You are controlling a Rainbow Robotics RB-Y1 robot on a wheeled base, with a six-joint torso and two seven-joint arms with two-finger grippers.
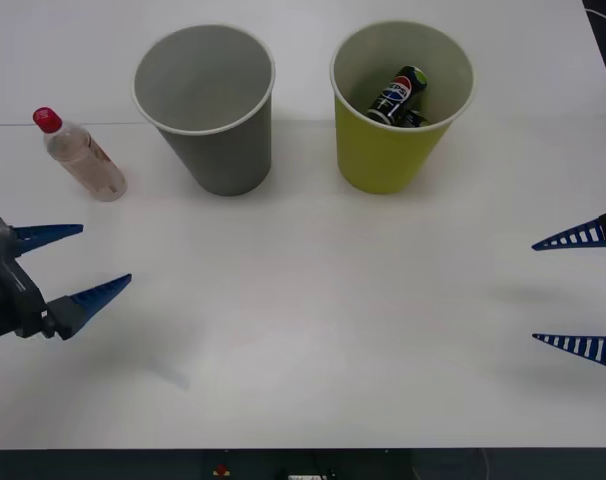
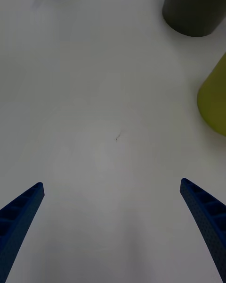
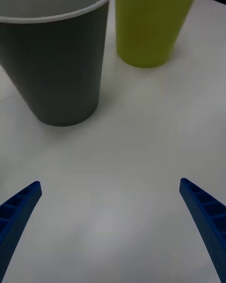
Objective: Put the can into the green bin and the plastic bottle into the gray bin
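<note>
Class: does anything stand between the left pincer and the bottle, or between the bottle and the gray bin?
Nothing visible does. The bottle lies on bare table, ahead of the open left pincer and just left of the gray bin.

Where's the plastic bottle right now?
In the front view the plastic bottle lies on the table at the robot's far left, beside the gray bin and ahead of the open left gripper.
</note>
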